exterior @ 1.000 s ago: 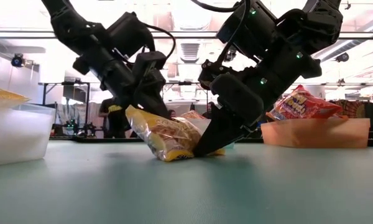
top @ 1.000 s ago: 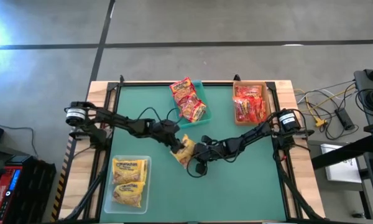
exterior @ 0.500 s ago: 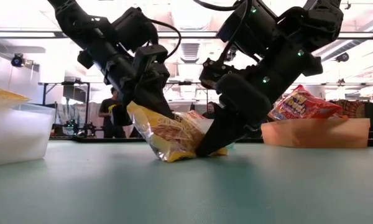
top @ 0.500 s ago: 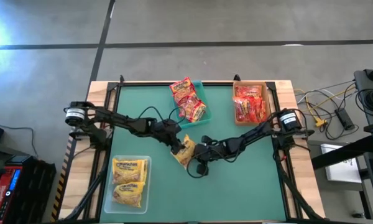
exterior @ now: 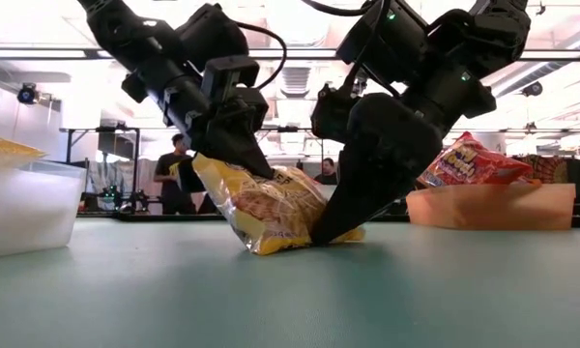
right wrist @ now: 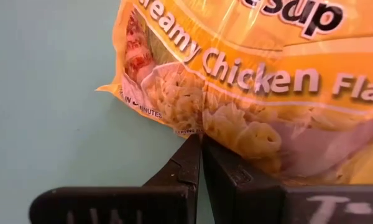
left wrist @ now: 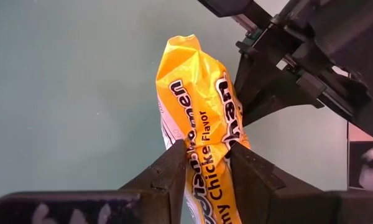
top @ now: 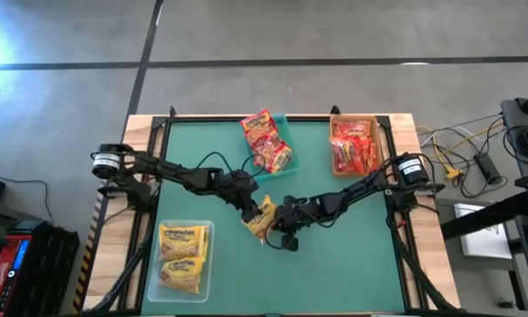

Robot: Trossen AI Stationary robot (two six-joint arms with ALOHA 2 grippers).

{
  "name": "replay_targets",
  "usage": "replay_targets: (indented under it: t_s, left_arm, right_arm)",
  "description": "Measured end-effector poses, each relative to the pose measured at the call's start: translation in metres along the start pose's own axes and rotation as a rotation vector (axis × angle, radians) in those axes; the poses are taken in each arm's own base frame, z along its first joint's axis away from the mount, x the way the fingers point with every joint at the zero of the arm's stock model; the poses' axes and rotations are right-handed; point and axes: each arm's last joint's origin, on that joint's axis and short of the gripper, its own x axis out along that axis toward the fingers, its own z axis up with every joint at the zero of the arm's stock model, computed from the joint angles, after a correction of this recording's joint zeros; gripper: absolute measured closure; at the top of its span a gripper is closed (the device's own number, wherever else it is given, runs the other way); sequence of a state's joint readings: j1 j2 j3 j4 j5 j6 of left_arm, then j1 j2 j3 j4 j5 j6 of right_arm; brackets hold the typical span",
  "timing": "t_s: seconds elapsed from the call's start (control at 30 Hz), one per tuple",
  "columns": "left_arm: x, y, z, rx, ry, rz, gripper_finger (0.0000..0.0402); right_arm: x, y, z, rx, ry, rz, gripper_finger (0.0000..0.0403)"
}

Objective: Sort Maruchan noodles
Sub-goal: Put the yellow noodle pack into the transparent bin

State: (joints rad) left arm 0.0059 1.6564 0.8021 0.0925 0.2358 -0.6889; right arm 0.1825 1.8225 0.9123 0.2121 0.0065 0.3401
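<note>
1. Caught mid-table, lower centre of the high view: a yellow noodle packet propped on edge, pinched at its upper end by the left gripper (fingers narrowed onto the crinkled wrapper).
2. Braced from the other side by the right gripper, fingers pressed together with nothing between them, tips against the packet's lower edge at the table.
3. Step in hand, by the look of it: securing the pick of one yellow packet, not yet lifted clear of the mat.
4. Next move likely calls for a firm left-hand hold, a lift, then a carry toward the lower left of the high view.
5. Waiting there: a clear bin already holding yellow packets.
6. Top centre: a teal bin heaped with red packets.
7. Upper right: a tan bin, more red packets inside.
</note>
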Motion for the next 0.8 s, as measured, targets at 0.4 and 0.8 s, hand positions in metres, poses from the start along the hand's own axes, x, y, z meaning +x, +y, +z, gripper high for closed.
replay_targets:
  t_s: [0.4, 0.8]
  left_arm:
    - [0.0003, -0.0006, 0.0018, 0.058, -0.009, 0.001, 0.0313]
    - [0.0023, 0.0018, 0.0013, 0.051, -0.024, 0.036, 0.0291]
  right_arm:
    - [0.0000, 0.0009, 0.0001, -0.001, -0.001, 0.014, 0.0390]
    - [0.0000, 0.0011, 0.0003, -0.001, -0.004, 0.012, 0.0390]
